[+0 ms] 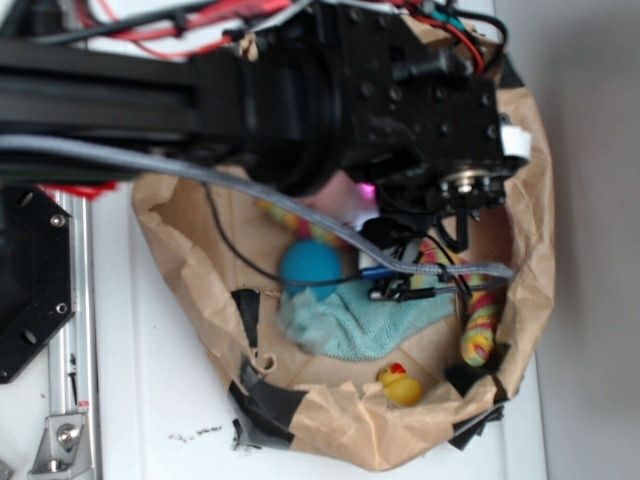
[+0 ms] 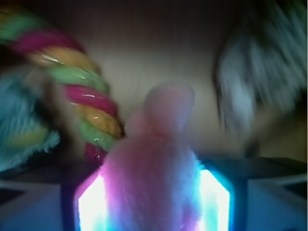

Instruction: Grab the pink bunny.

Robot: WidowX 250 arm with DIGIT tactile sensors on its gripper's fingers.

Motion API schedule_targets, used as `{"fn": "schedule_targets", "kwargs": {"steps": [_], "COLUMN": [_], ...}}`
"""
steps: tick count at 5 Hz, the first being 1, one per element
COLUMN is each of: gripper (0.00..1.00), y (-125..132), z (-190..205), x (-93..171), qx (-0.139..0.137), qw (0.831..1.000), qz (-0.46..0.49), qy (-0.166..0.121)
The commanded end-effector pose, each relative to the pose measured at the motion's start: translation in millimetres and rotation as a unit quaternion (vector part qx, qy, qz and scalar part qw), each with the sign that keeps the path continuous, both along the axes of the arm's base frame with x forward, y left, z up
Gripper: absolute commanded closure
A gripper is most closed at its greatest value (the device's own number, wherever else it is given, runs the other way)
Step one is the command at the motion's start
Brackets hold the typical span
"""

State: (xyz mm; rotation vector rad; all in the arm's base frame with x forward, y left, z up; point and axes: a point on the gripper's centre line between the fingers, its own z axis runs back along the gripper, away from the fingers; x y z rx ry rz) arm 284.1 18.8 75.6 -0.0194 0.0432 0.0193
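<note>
The pink bunny (image 2: 154,168) is a pale pink fuzzy plush. In the wrist view it fills the gap between my two glowing finger pads (image 2: 89,202) and touches both, with one ear pointing up. My gripper (image 2: 153,197) is shut on it. In the exterior view the black arm hides most of the gripper (image 1: 385,225), and only a pink patch of the bunny (image 1: 350,190) shows under the wrist, inside the brown paper bowl (image 1: 350,420).
In the bowl lie a blue ball (image 1: 310,265), a teal cloth (image 1: 370,320), a yellow duck (image 1: 400,385) and a multicoloured braided rope (image 1: 480,325), which also shows left of the bunny (image 2: 86,106). A grey-white frayed tuft (image 2: 250,82) is at the right.
</note>
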Motion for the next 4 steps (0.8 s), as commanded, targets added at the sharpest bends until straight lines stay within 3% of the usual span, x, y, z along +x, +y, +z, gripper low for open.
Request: {"fn": "schedule_targets", "kwargs": {"steps": [1, 2, 4], "gripper": [1.0, 1.0, 1.0], "y": [12, 8, 21], "z": [117, 133, 105], "x": [-15, -26, -39], "qx": [0.015, 0.008, 0.048], "qw": [0.992, 0.987, 0.98], "qz": [0.093, 0.11, 0.141], "qy": [-0.088, -0.115, -0.131]}}
